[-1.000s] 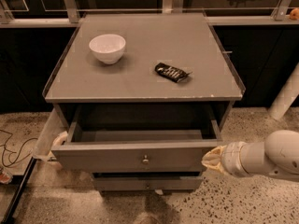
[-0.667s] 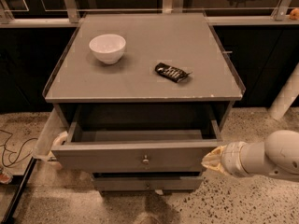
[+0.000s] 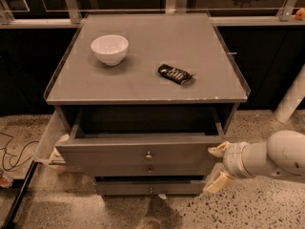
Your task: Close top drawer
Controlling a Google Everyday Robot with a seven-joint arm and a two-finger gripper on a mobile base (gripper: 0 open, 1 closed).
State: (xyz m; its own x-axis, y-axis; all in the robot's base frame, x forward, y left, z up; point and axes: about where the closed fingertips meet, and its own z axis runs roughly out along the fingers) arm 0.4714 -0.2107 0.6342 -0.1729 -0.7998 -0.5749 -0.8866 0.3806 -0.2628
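Speckled stone floor [image 3: 267, 209], dark glazed wall w/ metal rail behind. Gray cabinet in centre of view, flat worktop [image 3: 143, 85] w/ raised rim. On worktop: white bowl [image 3: 109, 49] upright at back left; dark snack packet [image 3: 175, 74] lying flat right of centre, well apart from bowl.

Top drawer [image 3: 109, 152] stands pulled out toward camera, inside dark, contents not visible. Small round knob [image 3: 148, 155] at centre of its plain front. Two lower drawers [image 3: 124, 187] beneath, each w/ like knob; the middle one sticks out a bit less than the top, the bottom about as far out as the middle one.

Gripper [image 3: 218, 166] is at lower right, at the right end of top drawer's front, on a white arm [image 3: 281, 156] coming in from right edge. Fingers [image 3: 218, 150] spread apart: upper one by the drawer front's right corner, lower one down beside the lower drawers. Contact w/ the front: can't tell.

Black cable [image 3: 12, 151] on floor at left.
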